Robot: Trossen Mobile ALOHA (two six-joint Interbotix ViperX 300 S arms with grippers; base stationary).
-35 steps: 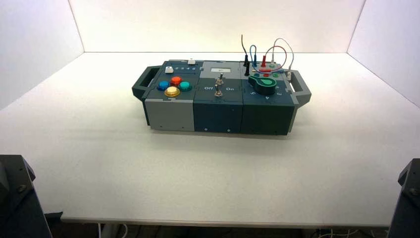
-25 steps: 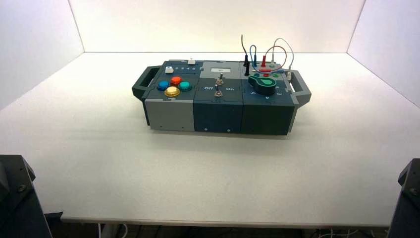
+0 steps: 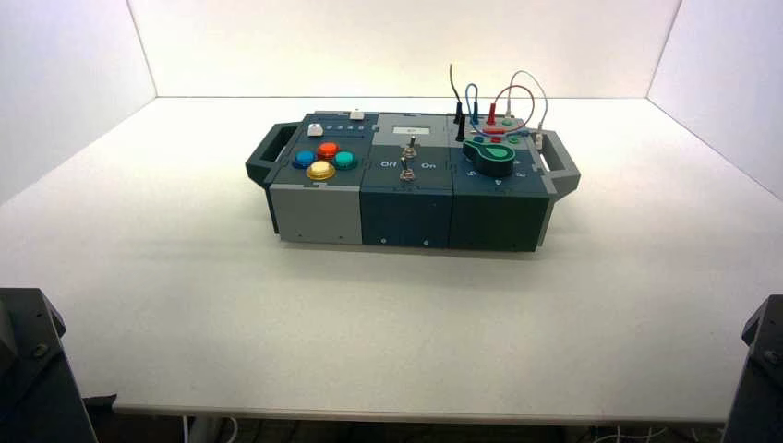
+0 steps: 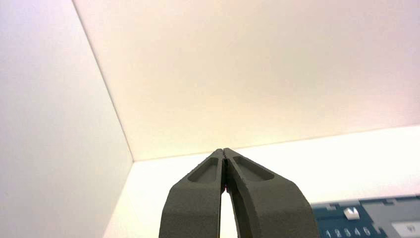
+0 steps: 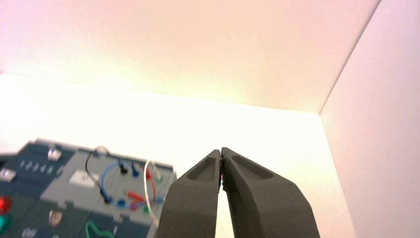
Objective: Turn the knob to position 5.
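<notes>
"Off" and "On" [image 3: 409, 165] by the metal toggles [image 3: 407, 172] (mid-box); digit row with 3, 4 [image 4: 352, 232] on the dark left panel [image 4: 341, 218].

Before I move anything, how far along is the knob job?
Nothing looks done: the knob sits on the box's right section, and no arm touches it. I can't tell its setting from here. Nothing is in hand: the left end effector and right end effector are both shut, at the near side, away from the box. Left to do: reach, grip, turn to 5, release.
</notes>
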